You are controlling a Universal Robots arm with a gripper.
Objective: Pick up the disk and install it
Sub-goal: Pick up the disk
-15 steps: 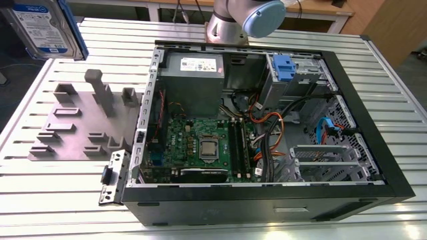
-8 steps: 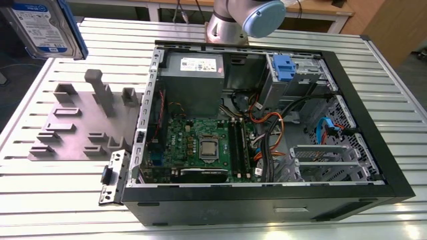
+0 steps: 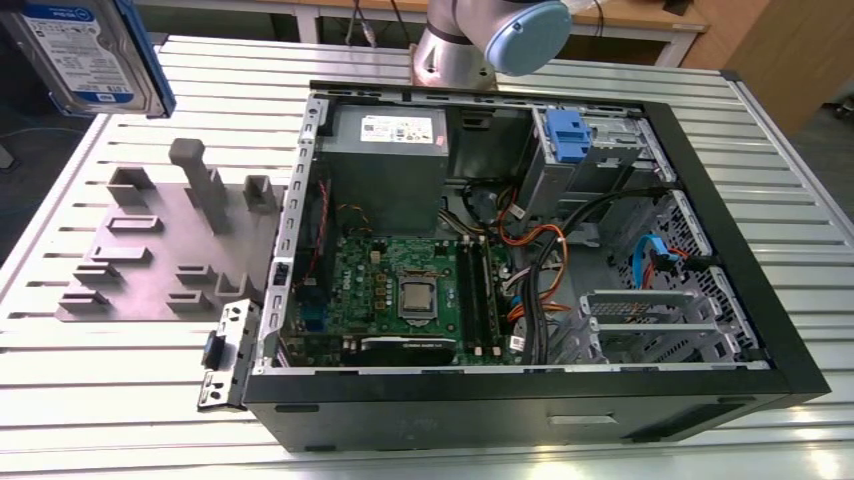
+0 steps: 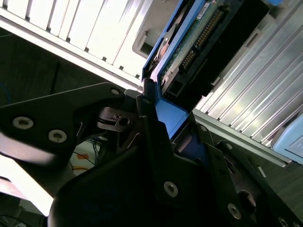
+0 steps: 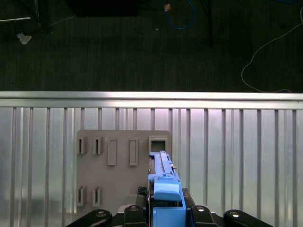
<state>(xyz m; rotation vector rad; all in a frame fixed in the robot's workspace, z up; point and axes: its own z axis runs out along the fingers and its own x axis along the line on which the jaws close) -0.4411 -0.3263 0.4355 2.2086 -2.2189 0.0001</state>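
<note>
The disk (image 3: 83, 48) hangs high in the air at the exterior view's upper left, above the slatted table, its white-and-blue label facing the camera and a blue rail along its side. In the second wrist view my gripper (image 4: 158, 125) is shut on the disk (image 4: 199, 42), with the black fingers (image 4: 151, 142) clamped over a blue rail and the circuit-board side showing. In the first wrist view the disk (image 5: 163, 177) stands edge-on between the gripper's (image 5: 163, 213) jaws, above the grey holder plate (image 5: 123, 165).
An open computer case (image 3: 747, 300) lies on the slatted aluminium table (image 3: 120, 380), with a drive bay holding a blue clip (image 3: 567, 135) at its far corner. The grey holder plate (image 3: 160, 250) with upright slots sits beside the case. The arm's base (image 3: 461, 45) stands behind the case.
</note>
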